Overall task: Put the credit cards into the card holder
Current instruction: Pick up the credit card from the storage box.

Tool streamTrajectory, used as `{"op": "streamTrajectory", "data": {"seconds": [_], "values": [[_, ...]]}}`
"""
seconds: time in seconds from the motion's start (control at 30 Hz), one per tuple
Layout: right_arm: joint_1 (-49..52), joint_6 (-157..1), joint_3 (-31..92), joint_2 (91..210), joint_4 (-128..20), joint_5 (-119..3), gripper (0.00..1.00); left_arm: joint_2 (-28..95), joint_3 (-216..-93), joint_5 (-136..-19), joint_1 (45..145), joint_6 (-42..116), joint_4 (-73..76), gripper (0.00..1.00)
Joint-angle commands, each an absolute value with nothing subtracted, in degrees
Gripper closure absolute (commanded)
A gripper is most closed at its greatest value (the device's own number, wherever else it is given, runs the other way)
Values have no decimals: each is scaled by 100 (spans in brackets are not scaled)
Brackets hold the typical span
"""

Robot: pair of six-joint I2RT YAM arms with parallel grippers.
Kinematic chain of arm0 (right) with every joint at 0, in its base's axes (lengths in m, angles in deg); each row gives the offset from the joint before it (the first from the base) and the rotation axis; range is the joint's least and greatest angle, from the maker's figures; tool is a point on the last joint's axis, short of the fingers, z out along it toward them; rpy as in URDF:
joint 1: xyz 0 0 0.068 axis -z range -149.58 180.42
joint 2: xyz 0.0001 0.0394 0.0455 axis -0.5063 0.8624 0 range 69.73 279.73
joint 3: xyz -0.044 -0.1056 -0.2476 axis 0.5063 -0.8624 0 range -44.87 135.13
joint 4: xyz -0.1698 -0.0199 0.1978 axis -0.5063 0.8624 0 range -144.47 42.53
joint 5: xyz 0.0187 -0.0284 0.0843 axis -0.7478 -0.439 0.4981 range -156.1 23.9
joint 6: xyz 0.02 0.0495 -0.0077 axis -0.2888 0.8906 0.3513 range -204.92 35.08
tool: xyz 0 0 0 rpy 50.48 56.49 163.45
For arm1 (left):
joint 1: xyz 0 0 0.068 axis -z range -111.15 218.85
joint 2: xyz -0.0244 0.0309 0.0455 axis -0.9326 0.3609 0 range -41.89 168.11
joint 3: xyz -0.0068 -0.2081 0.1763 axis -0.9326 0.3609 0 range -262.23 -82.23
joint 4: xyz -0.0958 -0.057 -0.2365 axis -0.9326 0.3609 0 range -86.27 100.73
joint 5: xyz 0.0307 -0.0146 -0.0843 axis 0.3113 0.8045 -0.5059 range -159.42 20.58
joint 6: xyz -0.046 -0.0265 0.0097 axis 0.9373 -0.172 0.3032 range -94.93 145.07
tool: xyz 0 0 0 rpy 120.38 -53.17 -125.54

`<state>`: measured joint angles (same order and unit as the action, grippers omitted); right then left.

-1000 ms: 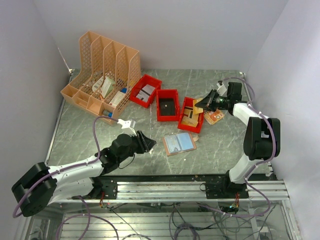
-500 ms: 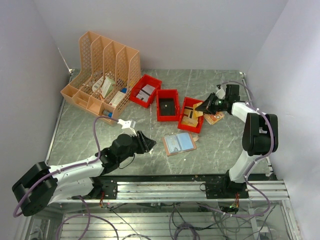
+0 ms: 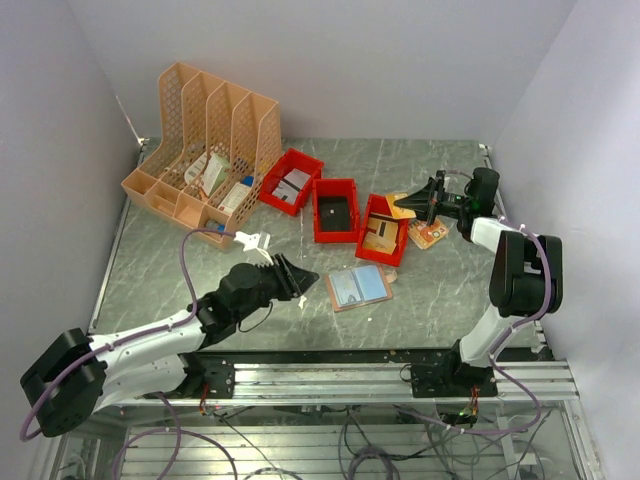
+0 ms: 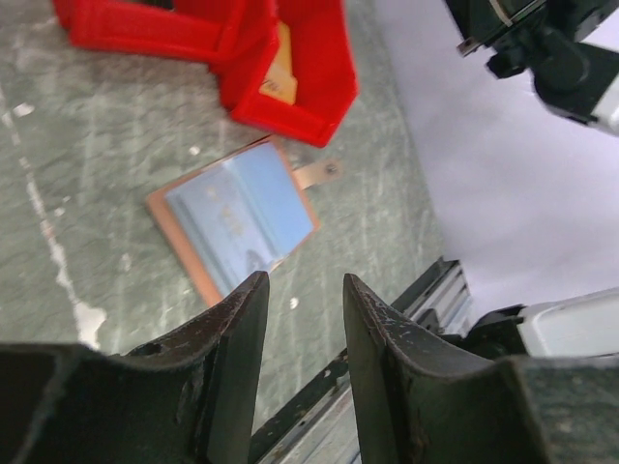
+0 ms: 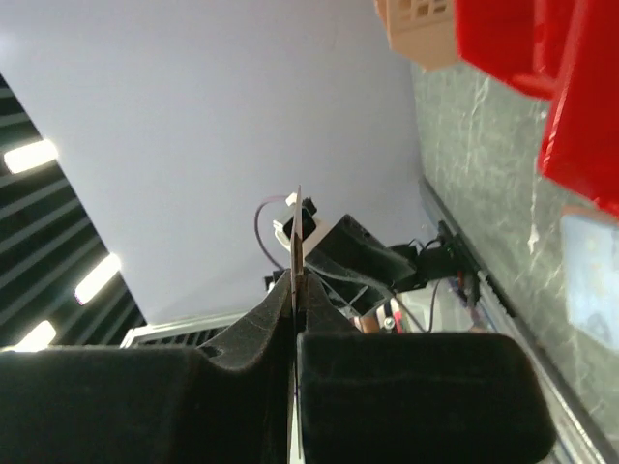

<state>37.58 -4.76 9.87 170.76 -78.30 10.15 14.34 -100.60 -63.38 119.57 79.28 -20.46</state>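
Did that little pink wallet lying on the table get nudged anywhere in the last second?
No. The card holder lies open in the same spot, just in front of the rightmost red bin, with the same gap between them.

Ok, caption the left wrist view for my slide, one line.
Open, empty left gripper faces the opened card holder lying flat on the table near a red bin.

Bright, even; wrist views maybe blurry.

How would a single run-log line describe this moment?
right hand: shut on card | left hand: open, empty | card holder: lying open on table
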Motion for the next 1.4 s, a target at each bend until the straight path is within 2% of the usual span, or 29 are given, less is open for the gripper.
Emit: {"op": "streamTrajectory", "data": {"seconds": [0.0,0.3,0.4,0.43,0.57,0.6,0.67,0.83,0.93,1.13,1.37], "values": [[3769,-4,1168,16697,-7466,1654,100,1523,-10461,-6642,11940,8019,-2558,52],[3764,-238,1180,16558,-6890,1640,100,1618,-10589,-6810,11947,8242,-2686,53],[3629,-845,1223,16556,-7377,1721,100,1574,-10542,-6799,11943,8252,-2703,53],[3544,-1801,1518,16580,-7098,1767,100,1562,-10517,-6793,11947,8235,-2714,53],[3241,-8051,3248,16906,-1286,936,100,1583,-10390,-6896,11939,8128,-2969,52],[3130,-9058,3589,17040,-591,738,100,1588,-10359,-6931,11946,8079,-3051,52],[3023,-9863,3660,17028,-260,605,100,1607,-10273,-7001,11956,7966,-3254,52],[2657,-10621,2641,16319,-1091,-359,100,1834,-9873,-7113,11979,7762,-4164,52],[2534,-10615,2173,15899,-1594,-52,100,2115,-9710,-7134,12044,7714,-4780,52],[2376,-8945,1660,15372,-3320,416,100,2603,-9921,-6776,12492,7132,-5155,48],[2170,-6823,1356,14814,-5171,506,100,3278,-10114,-6477,12662,7143,-6515,39]]}}
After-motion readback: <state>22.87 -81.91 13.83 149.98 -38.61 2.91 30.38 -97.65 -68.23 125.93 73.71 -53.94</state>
